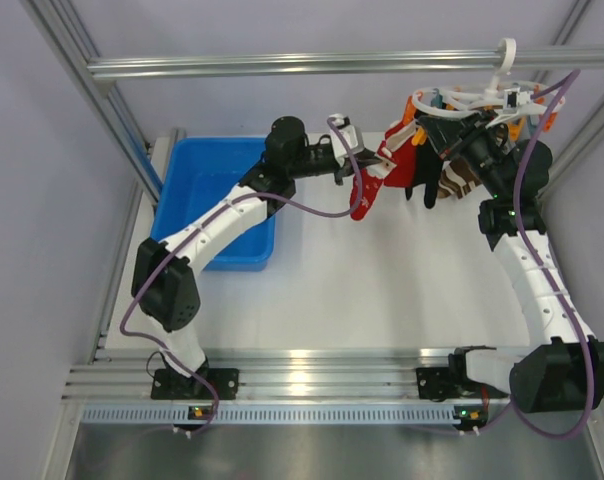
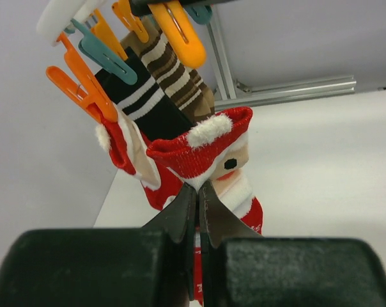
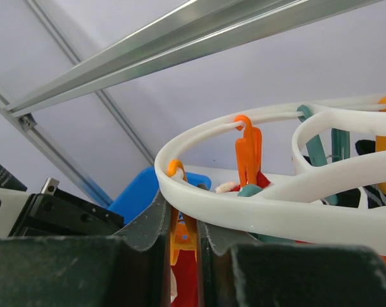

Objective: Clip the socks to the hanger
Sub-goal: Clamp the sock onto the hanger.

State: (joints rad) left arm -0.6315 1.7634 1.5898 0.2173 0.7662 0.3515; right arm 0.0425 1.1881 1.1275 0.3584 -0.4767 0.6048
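Observation:
The white round hanger (image 1: 479, 99) hangs by its hook from the top rail at the back right, with orange and teal pegs. My left gripper (image 1: 359, 177) is shut on a red festive sock (image 2: 202, 153) with white trim and holds it up beside the hanger's pegs. A second red sock (image 2: 124, 148) hangs from an orange peg (image 2: 81, 89). My right gripper (image 1: 434, 133) is shut on an orange peg (image 3: 185, 227) under the hanger's ring (image 3: 244, 204), with red sock cloth just below it.
A blue bin (image 1: 214, 195) sits at the back left of the white table (image 1: 382, 290). A black sock (image 2: 145, 105) and brown-and-cream striped socks (image 2: 174, 73) hang from the hanger. An aluminium rail (image 1: 282, 66) crosses the back.

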